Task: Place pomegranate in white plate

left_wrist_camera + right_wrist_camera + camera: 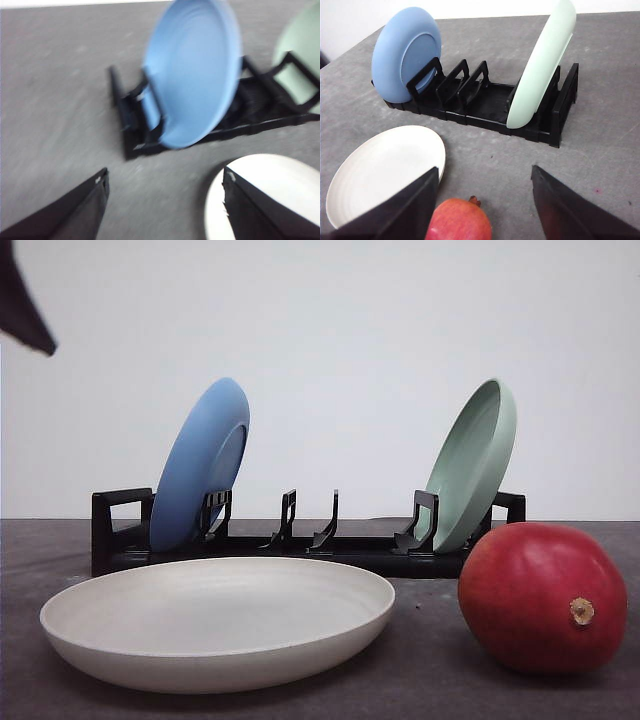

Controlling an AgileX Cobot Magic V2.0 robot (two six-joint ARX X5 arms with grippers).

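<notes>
The pomegranate (540, 595), deep red with a tan stem nub, rests on the dark table at the front right. To its left, the white plate (215, 620) lies flat on the table, with a small gap between them. In the right wrist view, my right gripper (485, 171) is open, and the pomegranate (459, 221) sits low between its black fingers (410, 205), nearer the one by the white plate (385, 167). My left gripper (166, 175) is open with nothing in it, hovering over the table by the rim of the white plate (280, 175).
A black dish rack (300, 540) stands behind the plate, holding a blue plate (200, 465) at its left end and a pale green plate (472, 460) at its right end, both on edge. A dark arm part (22, 310) shows at top left.
</notes>
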